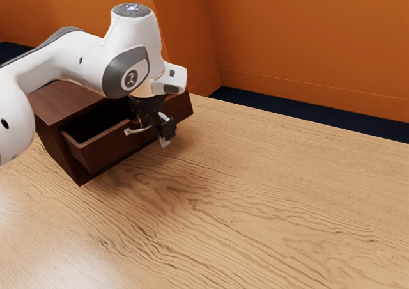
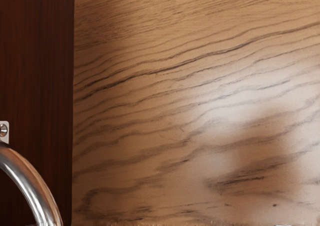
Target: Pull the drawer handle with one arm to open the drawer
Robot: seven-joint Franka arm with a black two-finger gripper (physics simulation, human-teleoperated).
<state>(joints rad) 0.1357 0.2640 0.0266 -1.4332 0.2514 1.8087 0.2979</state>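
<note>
The exterior view takes in the whole scene. A pale wooden table (image 1: 268, 199) with wavy dark grain covers the lower and right parts of the frame. Smooth orange walls (image 1: 307, 33) run along the top, above a strip of dark floor (image 1: 307, 110). The glossy white arm (image 1: 77, 62), with rounded grey joint caps, enters from the left edge. Under it, at the left centre of the frame, a boxy cabinet (image 1: 57, 100) of dark reddish-brown wood stands on the table. Its drawer (image 1: 105, 149) is drawn partly out, leaving a shadowed hollow behind the flat front panel. The black gripper (image 1: 156, 128) hangs right at the thin silver handle (image 1: 135, 130) on that panel. Whether it is clamped on the handle or merely beside it cannot be told.

The wrist view gives the close detail. The drawer's front (image 2: 35, 76) shows fine straight vertical grain and meets the table (image 2: 200, 111) along a sharp edge. The handle (image 2: 25, 181) is a polished, round-sectioned metal bar that curves away from a small square mounting plate (image 2: 4, 131) with a screw.
</note>
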